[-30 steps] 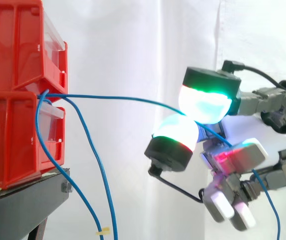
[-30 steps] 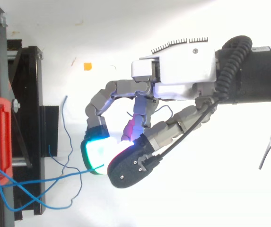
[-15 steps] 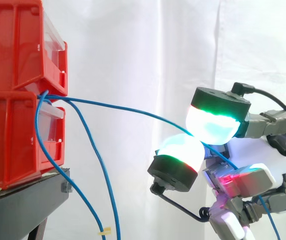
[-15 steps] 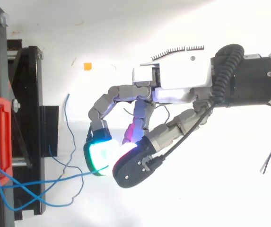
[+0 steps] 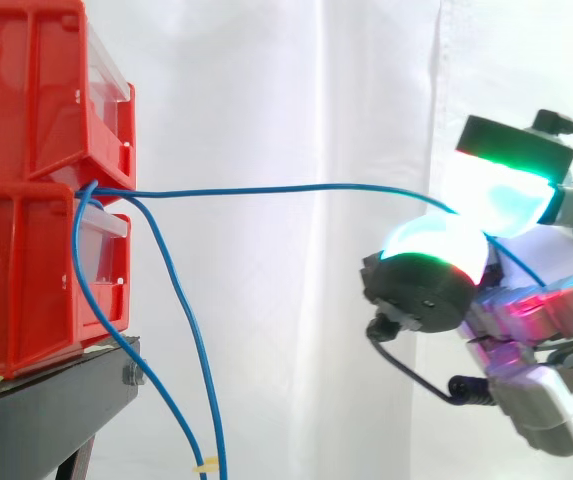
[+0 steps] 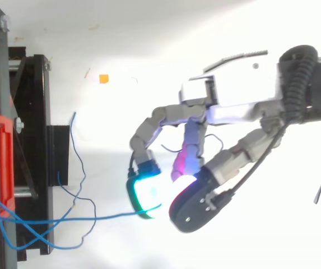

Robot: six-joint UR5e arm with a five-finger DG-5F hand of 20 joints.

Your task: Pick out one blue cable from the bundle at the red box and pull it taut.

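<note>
Behind everything in the side view, a white cloth curtain (image 5: pixel 286 90). At that view's left edge, two stacked red plastic bins (image 5: pixel 26 180) with clear front strips, cut off by the frame's top and left, set on a black metal stand (image 5: pixel 56 410) in the lower left corner. Reaching in from the right of the top view, the white and grey robot hand (image 6: pixel 233 98), partly cut off at the right edge of the side view. Fingers curled, with two glowing cyan-green pads (image 5: pixel 436 245) pressed together on one thin blue cable (image 5: pixel 296 187). Stretched nearly level across the middle of the side view, long axis left to right, from the gap between the two bins to the pinch, with only a slight arch. In the top view, laid along the lower left and rising a little toward the pads. Past the pinch, hidden behind the pads, then visible again at lower right and cut off by the frame edge. Exact contact spot lost in the glow. From the same gap, loose blue cables (image 5: pixel 191 340) hanging slack to the bottom edge, one with a small yellow tag (image 5: pixel 204 465). In the upper left of the top view, a small orange scrap (image 6: pixel 103 78).
</note>
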